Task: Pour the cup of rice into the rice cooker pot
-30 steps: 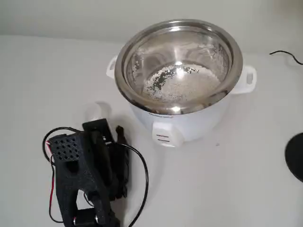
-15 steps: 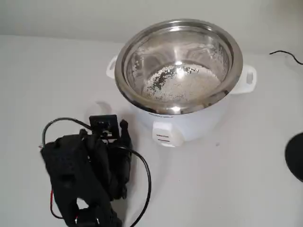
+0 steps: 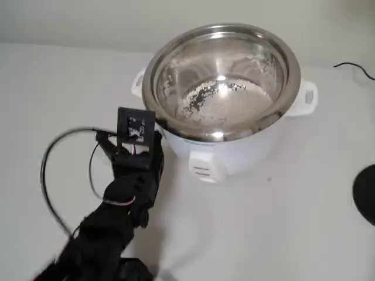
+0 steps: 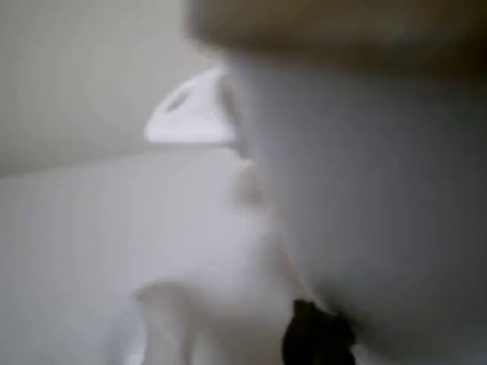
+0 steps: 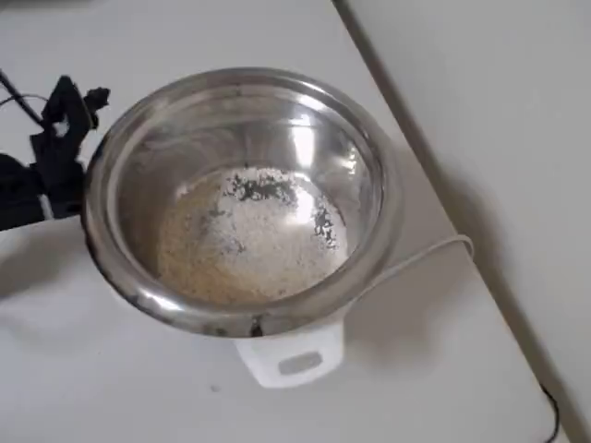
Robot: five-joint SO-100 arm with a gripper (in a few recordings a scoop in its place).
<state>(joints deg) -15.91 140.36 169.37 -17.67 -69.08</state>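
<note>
My black arm [image 3: 111,216] rises from the lower left of the fixed view, cables [image 3: 58,170] looping off its side over the white tabletop [image 3: 53,82]; at its tip my pincer [image 3: 136,132] stands hard against the left flank of the cooker, just below the steel rim, and whether its fingers are spread or pressed together I cannot tell, for the camera board in front covers them; the overhead view puts my pincer [image 5: 65,129] at the far left edge, close beside the rim of the rice cooker pot [image 5: 102,166]; to the right in the fixed view, the rice cooker pot [image 3: 155,64] sits seated in its white cooker body [image 3: 234,155], a side handle [image 3: 307,99] jutting from the right; the rice [image 3: 225,105] lies as a pale patch across the bottom of the shiny bowl, with some grains clinging to the inner wall; the overhead view shows the rice [image 5: 249,240] spread over the base with a few bare dark spots of steel, a white handle [image 5: 291,355] below the pot and a white cord [image 5: 416,258] trailing away to the right; the wrist view is blurred, with the cooker body [image 4: 365,213] looming at right, a handle [image 4: 190,114] at upper left and a dark fingertip [image 4: 316,334] at the bottom; the cup I cannot make out for certain in any view.
</note>
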